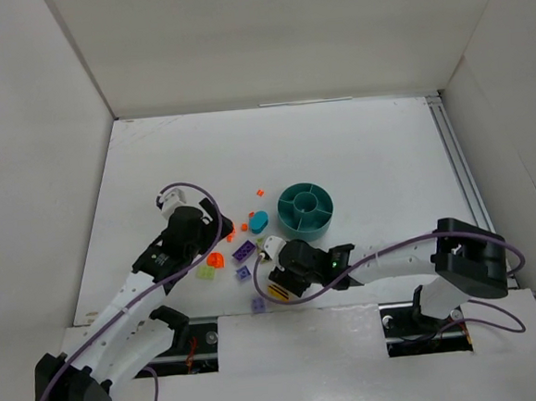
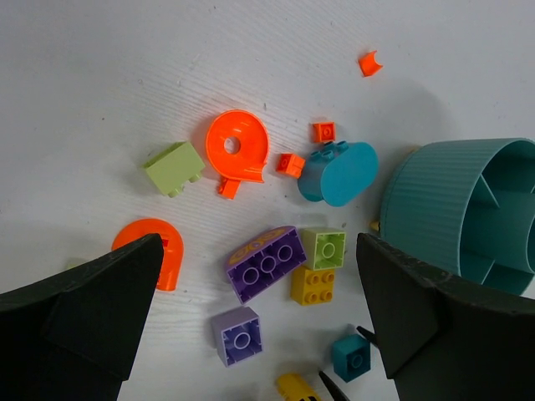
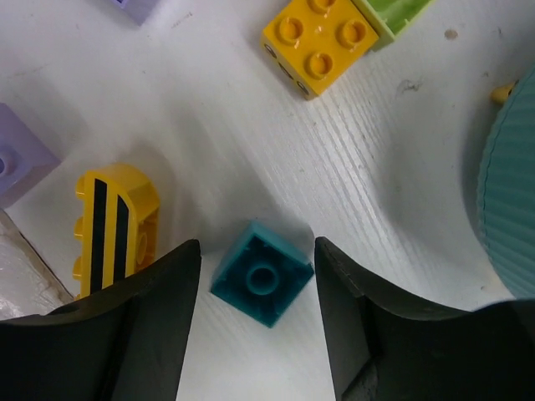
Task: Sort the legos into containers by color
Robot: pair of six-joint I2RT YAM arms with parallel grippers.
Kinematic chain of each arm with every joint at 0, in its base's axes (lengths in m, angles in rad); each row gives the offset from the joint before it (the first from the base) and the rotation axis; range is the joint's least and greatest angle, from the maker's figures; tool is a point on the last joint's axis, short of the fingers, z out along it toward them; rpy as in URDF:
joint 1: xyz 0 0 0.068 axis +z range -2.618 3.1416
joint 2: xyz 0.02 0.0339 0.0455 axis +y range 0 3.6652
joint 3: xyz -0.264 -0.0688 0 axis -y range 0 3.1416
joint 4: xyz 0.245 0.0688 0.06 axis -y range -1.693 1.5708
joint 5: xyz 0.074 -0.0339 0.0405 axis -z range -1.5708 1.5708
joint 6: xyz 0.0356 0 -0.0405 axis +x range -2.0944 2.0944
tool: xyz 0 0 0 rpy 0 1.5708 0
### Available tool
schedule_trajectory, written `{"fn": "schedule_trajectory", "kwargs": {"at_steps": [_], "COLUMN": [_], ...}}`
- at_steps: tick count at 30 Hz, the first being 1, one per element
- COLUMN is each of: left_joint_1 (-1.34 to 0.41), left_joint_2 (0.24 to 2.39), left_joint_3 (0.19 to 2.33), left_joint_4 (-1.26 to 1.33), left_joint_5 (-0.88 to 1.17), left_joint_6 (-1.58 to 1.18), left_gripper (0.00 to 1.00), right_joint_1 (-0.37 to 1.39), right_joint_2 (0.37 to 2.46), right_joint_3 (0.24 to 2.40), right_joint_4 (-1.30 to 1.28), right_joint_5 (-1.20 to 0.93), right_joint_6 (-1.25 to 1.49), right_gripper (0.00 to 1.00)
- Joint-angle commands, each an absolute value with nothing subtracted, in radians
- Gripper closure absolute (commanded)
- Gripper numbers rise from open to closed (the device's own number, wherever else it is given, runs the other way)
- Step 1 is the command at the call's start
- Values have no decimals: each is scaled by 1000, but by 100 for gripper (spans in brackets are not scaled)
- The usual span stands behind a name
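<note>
The legos lie scattered left of the round teal dish (image 1: 289,220) with its containers. My right gripper (image 3: 257,246) hangs low and open around a small teal brick (image 3: 262,282). The brick's right corner nearly touches one finger, with a gap on the left. Beside it lie a yellow striped curved piece (image 3: 117,221) and a yellow square brick (image 3: 318,38). My left gripper (image 2: 257,242) is wide open above a purple long brick (image 2: 266,263), a lime square (image 2: 323,248) and a lilac brick (image 2: 236,336). It holds nothing.
An orange ring piece (image 2: 236,146), a lime brick (image 2: 174,167), an orange arch (image 2: 163,251), a teal oval piece (image 2: 338,173) and tiny orange bits (image 2: 323,131) lie farther out. The dish wall (image 2: 426,209) stands just right of the left gripper. White walls enclose the table.
</note>
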State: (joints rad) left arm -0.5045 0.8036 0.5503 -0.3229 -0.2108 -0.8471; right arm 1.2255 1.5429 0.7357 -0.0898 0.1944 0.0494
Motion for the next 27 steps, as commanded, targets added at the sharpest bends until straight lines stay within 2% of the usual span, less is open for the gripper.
{"fn": "schedule_trajectory", "kwargs": {"at_steps": [1, 4, 5, 8, 16, 21, 27], "left_joint_1": [-511, -511, -511, -511, -511, -511, -520], "left_joint_2": [805, 816, 816, 825, 859, 880, 940], "left_joint_3": [594, 603, 603, 603, 623, 623, 652], "left_joint_4": [-299, -299, -299, -290, -232, -196, -173], "left_joint_5": [-207, -207, -198, -198, -123, -101, -92], "left_joint_6": [-838, -828, -828, -818, -746, -715, -693], "left_gripper": [0, 0, 0, 0, 0, 0, 0], "right_joint_1": [1233, 1233, 1233, 1233, 1220, 1027, 853], "right_joint_2": [1542, 1523, 1523, 1485, 1295, 1169, 1155], "right_joint_3": [690, 681, 681, 681, 759, 837, 926], "right_joint_4": [-210, -210, -210, -210, -247, -235, -192], "right_joint_5": [232, 232, 232, 242, 301, 226, 153], "right_joint_6": [89, 89, 89, 89, -61, -199, -285], "right_gripper": [39, 49, 58, 69, 74, 74, 74]}}
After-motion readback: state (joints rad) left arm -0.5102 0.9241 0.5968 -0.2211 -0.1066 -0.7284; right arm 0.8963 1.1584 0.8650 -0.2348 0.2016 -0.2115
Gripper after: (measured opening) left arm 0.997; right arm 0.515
